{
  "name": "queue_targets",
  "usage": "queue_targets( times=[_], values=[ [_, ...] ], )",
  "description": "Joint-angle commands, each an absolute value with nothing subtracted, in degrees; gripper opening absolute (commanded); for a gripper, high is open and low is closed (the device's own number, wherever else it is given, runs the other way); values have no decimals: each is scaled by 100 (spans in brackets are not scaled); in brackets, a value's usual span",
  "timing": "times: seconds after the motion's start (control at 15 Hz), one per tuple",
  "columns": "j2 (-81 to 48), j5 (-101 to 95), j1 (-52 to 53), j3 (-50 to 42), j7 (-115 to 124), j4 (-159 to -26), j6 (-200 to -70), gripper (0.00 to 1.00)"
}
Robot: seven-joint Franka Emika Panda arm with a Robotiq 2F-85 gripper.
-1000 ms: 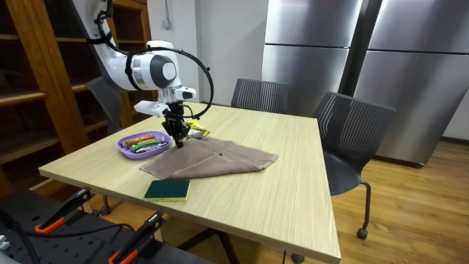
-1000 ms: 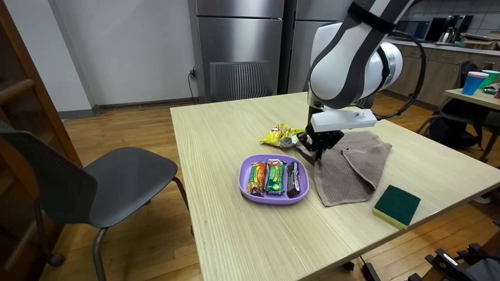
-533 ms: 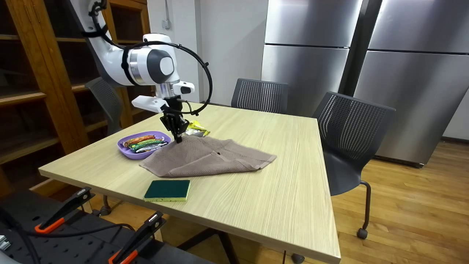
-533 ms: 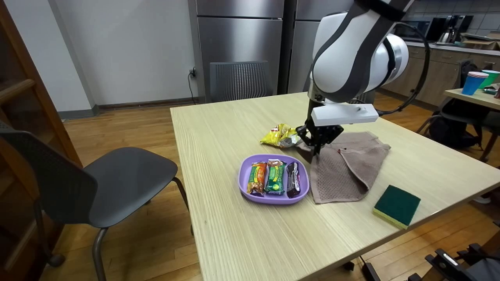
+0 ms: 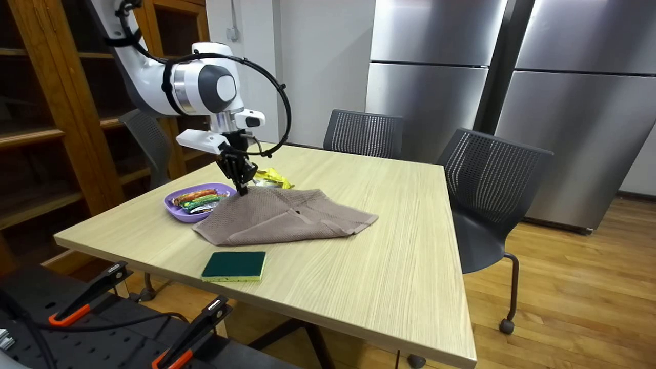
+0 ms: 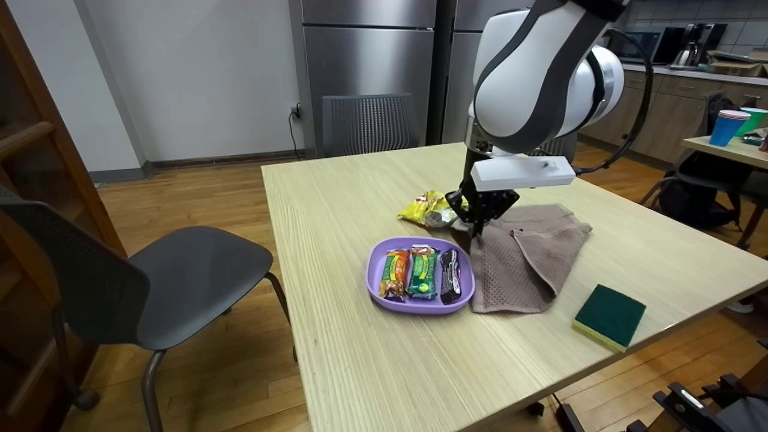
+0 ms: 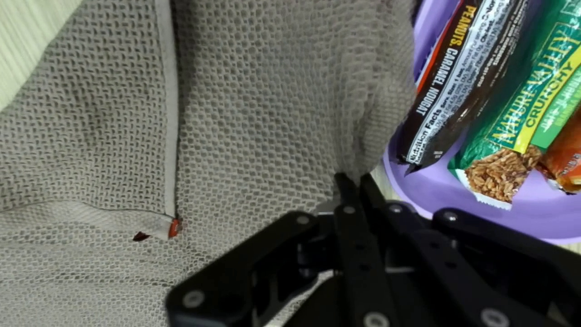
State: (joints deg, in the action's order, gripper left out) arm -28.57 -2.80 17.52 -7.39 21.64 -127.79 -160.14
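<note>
The hand (image 7: 356,180) points down, pinched nearly closed.

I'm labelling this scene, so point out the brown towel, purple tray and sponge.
Brown towel (image 5: 279,212), in an exterior view: middle of its upper side.
Purple tray (image 7: 436,187), in the wrist view: bare inner floor.
Sponge (image 6: 611,315), in an exterior view: green top.

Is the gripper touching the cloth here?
Touching. The wrist view shows the gripper shut on the cloth, whose folds gather between its jaws.
</note>
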Motion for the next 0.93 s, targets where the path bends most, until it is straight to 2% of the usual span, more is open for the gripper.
queue_targets(
  times=[0.0, 0.87],
  values=[
    [-2587, -415, 1771, -647, 2120, -12964, -16065, 1],
    [-2419, -367, 1876, -370, 2182, -12860, -16081, 1]
  ],
)
